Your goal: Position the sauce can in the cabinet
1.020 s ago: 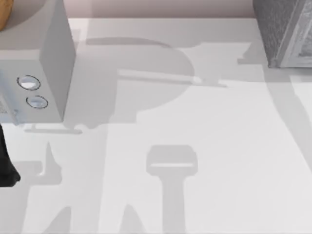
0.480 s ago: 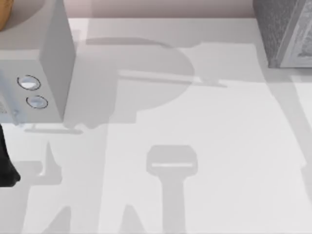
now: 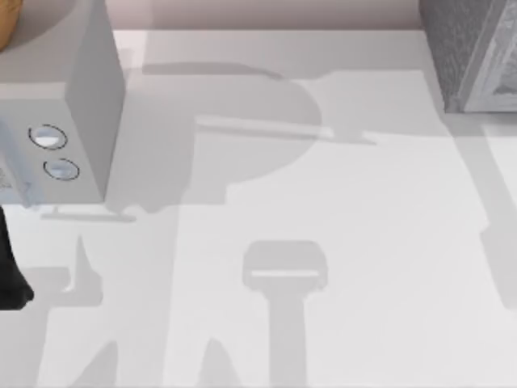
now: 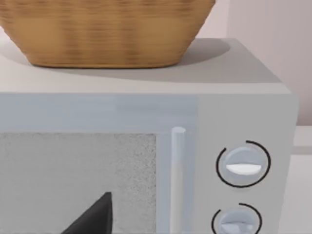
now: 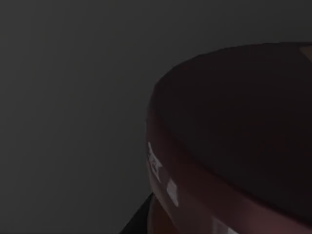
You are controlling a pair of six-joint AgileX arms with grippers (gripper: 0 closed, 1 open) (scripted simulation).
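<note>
The sauce can (image 5: 229, 146) sits very close in the dim right wrist view. I see its dark maroon round top and a reddish band with small pale marks, against a dark grey surface. The grey speckled cabinet (image 3: 468, 48) stands at the table's back right corner in the top view. A black part of my left arm (image 3: 11, 275) rests at the left edge of the table. In the left wrist view a black tip of my left gripper (image 4: 92, 217) points at the microwave door.
A grey microwave (image 3: 81, 105) with two round knobs (image 4: 243, 164) stands at the back left, with a woven basket (image 4: 107, 29) on top of it. The white table (image 3: 323, 202) carries soft shadows of the arms.
The shadow along the table's right edge has slid slightly left onto the table. The left arm and the microwave have not moved.
</note>
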